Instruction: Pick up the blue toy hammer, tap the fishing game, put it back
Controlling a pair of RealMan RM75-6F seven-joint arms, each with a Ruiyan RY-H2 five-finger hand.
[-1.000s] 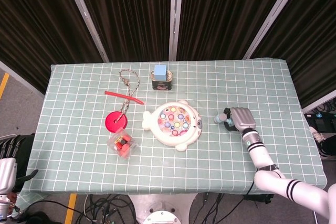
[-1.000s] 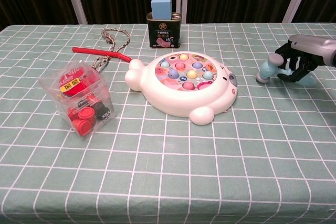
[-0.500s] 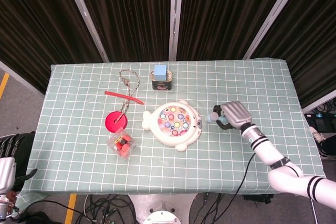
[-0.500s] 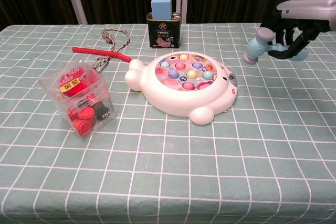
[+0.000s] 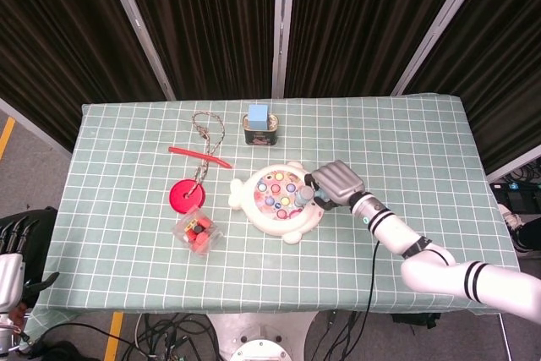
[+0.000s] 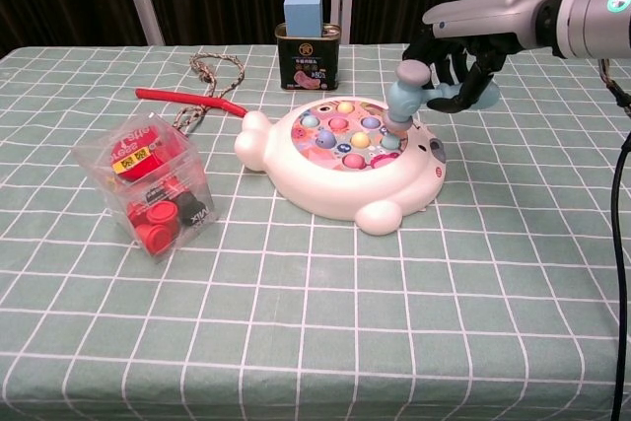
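Table [image 5: 118, 209] w/ a green checked cloth, black curtains behind it.

Right arm [image 5: 439, 270] is white & gray. It reaches in from the right side, over to the middle of the table.

Game [image 5: 279, 200] is a white fish shape w/ a pink top full of small colored buttons. It sits in the middle of the table. In chest view [image 6: 340, 160] its tail points left.

Right hand [image 5: 336, 182] is at the right edge of the game. Its dark fingers [image 6: 449, 56] are curled tight round the hammer handle, so it's gripping the hammer.

Hammer [image 6: 402, 98] is light blue. Its head points down & its face touches the game's top near the right side, by the small buttons. Head view shows the hammer head [image 5: 302, 198] on the pink part too.

Clear box [image 6: 148, 184] w/ red & black bits inside, left of the game, near the front.

Can [image 6: 311, 56], dark green, stands behind the game. A blue block [image 6: 304, 10] sits on top of it.

Red disc [image 5: 188, 195] lies left of the game, just behind the box.

Rope [image 5: 207, 128], thin & looped, lies at the back left.

Red stick [image 5: 199, 155] lies across the rope's lower end.

Left hand [image 5: 15, 247]: only a bit shows at the far left edge, off the table. It's open.
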